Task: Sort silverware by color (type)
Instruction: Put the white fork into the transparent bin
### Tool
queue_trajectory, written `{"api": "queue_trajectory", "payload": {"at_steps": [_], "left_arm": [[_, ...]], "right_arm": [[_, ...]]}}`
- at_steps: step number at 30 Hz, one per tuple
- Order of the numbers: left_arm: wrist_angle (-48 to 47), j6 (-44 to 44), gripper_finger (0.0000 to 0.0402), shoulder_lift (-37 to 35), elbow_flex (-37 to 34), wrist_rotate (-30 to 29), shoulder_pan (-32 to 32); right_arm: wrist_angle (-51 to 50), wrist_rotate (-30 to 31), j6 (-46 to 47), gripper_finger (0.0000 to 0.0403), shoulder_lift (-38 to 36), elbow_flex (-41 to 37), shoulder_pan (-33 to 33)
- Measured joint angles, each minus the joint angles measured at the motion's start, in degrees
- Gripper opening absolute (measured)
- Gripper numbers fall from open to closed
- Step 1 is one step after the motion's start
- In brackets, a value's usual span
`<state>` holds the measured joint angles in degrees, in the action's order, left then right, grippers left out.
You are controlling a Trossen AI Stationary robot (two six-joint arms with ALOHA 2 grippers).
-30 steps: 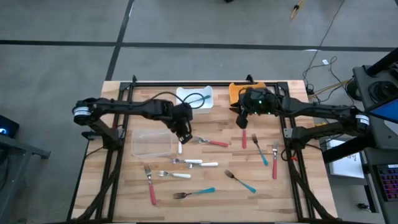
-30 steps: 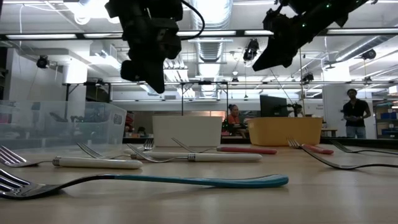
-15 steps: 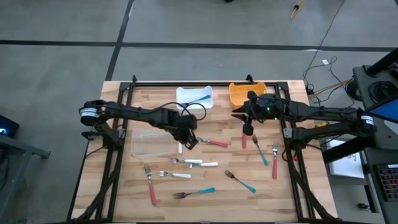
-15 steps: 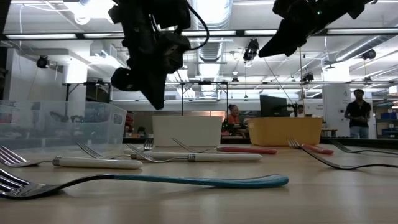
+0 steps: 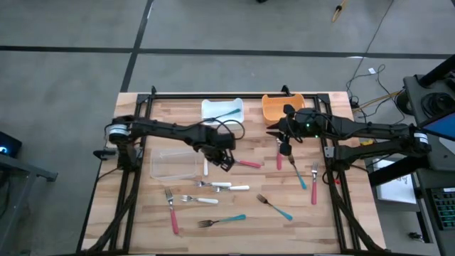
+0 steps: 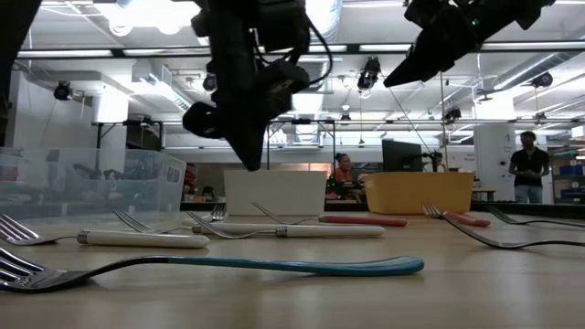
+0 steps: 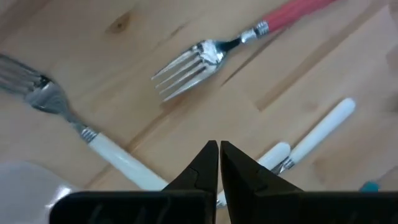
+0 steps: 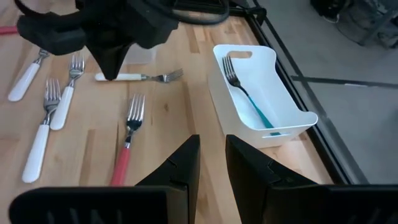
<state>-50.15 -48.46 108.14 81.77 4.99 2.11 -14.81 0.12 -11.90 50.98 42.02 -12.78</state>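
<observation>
Silverware lies scattered over my wooden table (image 5: 320,213): red, teal and white forks, most near the middle and front. My left gripper (image 5: 226,161) hovers clenched and empty just above the table, close to a red fork (image 7: 249,38) whose tines point toward a white fork (image 7: 74,124) beside it. A white handle (image 7: 323,127) lies just past my fingertips. My right gripper (image 5: 285,148) hangs in the air near the orange bin (image 5: 274,107), fingers slightly parted with nothing between them. One teal fork (image 8: 245,93) already rests inside the white bin (image 8: 292,121). A clear bin (image 5: 174,165) sits to my left arm's side, near the white forks.
</observation>
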Motion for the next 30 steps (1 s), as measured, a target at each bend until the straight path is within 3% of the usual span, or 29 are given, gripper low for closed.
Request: {"api": "queue_trajectory", "payload": {"at_steps": [8,21,30], "left_arm": [[-17.98,6.64,0.0000,7.58,10.77,-6.70,1.16],[-20.27,6.46,0.0000,8.84,9.62,-17.01,2.75],[-18.71,5.50,0.0000,8.84,6.81,-17.73,2.99]], "right_arm": [[-0.02,0.86,-0.83,0.0068,0.00,-0.07,0.00],[0.06,1.57,-0.79,0.0068,0.02,-0.07,0.00],[0.07,1.57,-0.77,0.0068,0.04,-0.07,0.00]]}}
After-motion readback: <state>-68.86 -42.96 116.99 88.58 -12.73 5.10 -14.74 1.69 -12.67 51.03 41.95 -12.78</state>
